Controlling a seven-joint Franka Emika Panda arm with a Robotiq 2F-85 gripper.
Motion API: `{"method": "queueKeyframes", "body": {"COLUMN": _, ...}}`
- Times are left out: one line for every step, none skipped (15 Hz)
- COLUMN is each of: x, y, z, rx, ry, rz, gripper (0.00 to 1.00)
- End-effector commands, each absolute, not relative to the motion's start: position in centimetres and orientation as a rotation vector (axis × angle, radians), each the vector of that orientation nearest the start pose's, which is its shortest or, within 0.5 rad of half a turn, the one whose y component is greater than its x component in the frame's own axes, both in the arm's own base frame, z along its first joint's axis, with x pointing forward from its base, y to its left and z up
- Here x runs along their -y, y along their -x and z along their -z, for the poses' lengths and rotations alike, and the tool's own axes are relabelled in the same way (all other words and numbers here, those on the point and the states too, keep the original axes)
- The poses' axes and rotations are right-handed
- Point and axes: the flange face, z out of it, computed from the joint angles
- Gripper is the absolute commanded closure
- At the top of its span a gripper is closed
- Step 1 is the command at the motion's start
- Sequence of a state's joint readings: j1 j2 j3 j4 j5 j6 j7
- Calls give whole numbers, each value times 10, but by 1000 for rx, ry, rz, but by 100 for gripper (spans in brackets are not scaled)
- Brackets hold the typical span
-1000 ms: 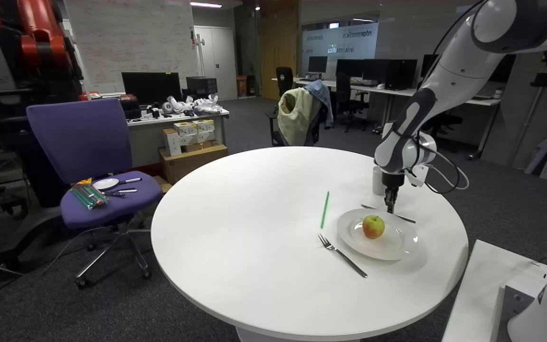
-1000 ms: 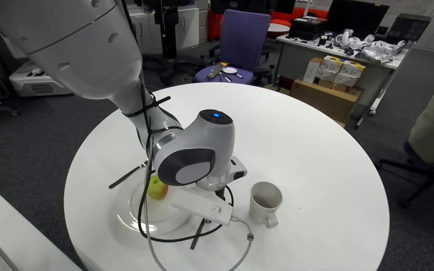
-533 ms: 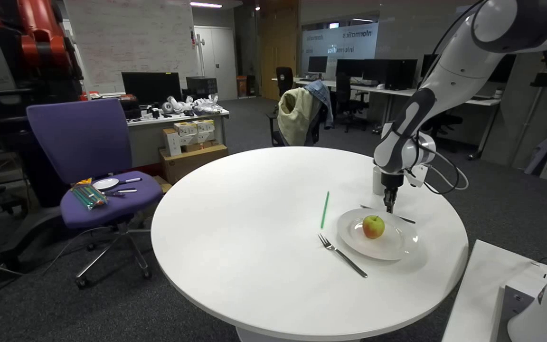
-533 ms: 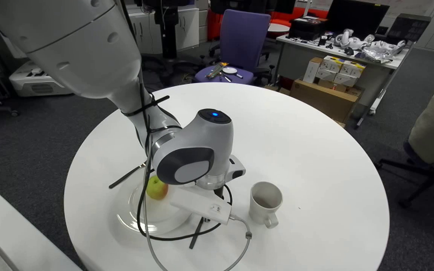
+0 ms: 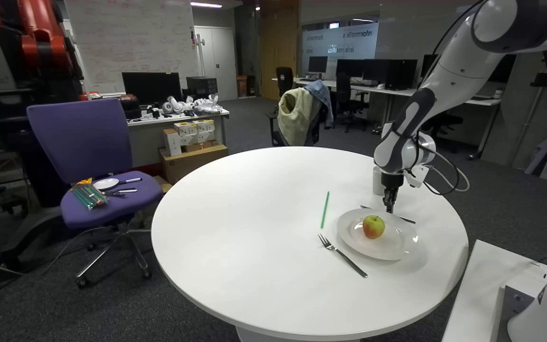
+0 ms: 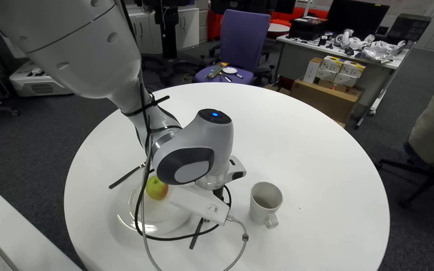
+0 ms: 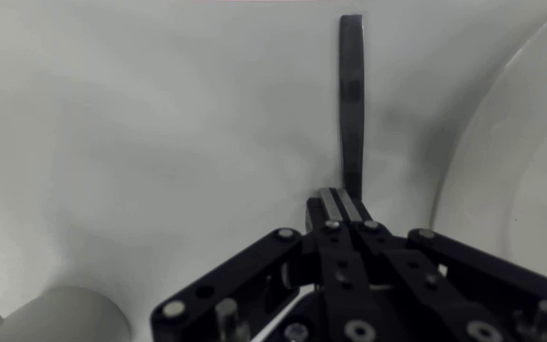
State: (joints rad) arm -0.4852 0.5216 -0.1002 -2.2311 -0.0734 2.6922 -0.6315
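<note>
My gripper (image 7: 334,191) is shut in the wrist view, its fingers side by side with nothing visible between them. A slim dark utensil (image 7: 351,95) lies on the table and runs up to the right-hand fingertip, where its rest is hidden; whether they touch I cannot tell. In an exterior view the gripper (image 5: 389,209) points down over the middle of this utensil (image 5: 407,220), just behind the white plate (image 5: 349,240). On the plate sits a yellow-green and red apple (image 5: 373,227). Beside the gripper stands a white mug (image 6: 265,205). The fingers show there down to the plate's rim.
On the plate's opposite side lies a fork (image 5: 344,259), with a thin green stick (image 5: 325,210) near it. Loose cables (image 6: 179,239) hang from the arm close to the plate and mug. The round table's edge (image 5: 461,256) is not far from the plate.
The arm has shifted very slightly to the left in both exterior views, and the dark utensil's end appears to have moved a little the same way. The gripper stays shut.
</note>
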Motion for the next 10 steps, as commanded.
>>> {"method": "queueKeyframes", "body": {"x": 294, "y": -430, "z": -116, "rx": 113, "ry": 3183, "rz": -164, "gripper": 100}}
{"method": "queueKeyframes", "body": {"x": 296, "y": -429, "z": -116, "rx": 93, "ry": 3194, "rz": -166, "gripper": 100}}
{"method": "queueKeyframes", "body": {"x": 298, "y": -428, "z": -117, "rx": 71, "ry": 3199, "rz": -168, "gripper": 100}}
{"method": "queueKeyframes", "body": {"x": 300, "y": -427, "z": -117, "rx": 49, "ry": 3203, "rz": -169, "gripper": 100}}
{"method": "queueKeyframes", "body": {"x": 301, "y": -427, "z": -118, "rx": 33, "ry": 3207, "rz": -170, "gripper": 100}}
{"method": "queueKeyframes", "body": {"x": 302, "y": -426, "z": -118, "rx": 20, "ry": 3209, "rz": -172, "gripper": 100}}
{"method": "queueKeyframes", "body": {"x": 303, "y": -425, "z": -118, "rx": 10, "ry": 3209, "rz": -175, "gripper": 100}}
{"method": "queueKeyframes", "body": {"x": 304, "y": -423, "z": -118, "rx": 2, "ry": 3209, "rz": -180, "gripper": 100}}
{"method": "queueKeyframes", "body": {"x": 305, "y": -422, "z": -117, "rx": -5, "ry": 3210, "rz": -186, "gripper": 100}}
{"method": "queueKeyframes", "body": {"x": 307, "y": -419, "z": -116, "rx": -11, "ry": 3212, "rz": -195, "gripper": 100}}
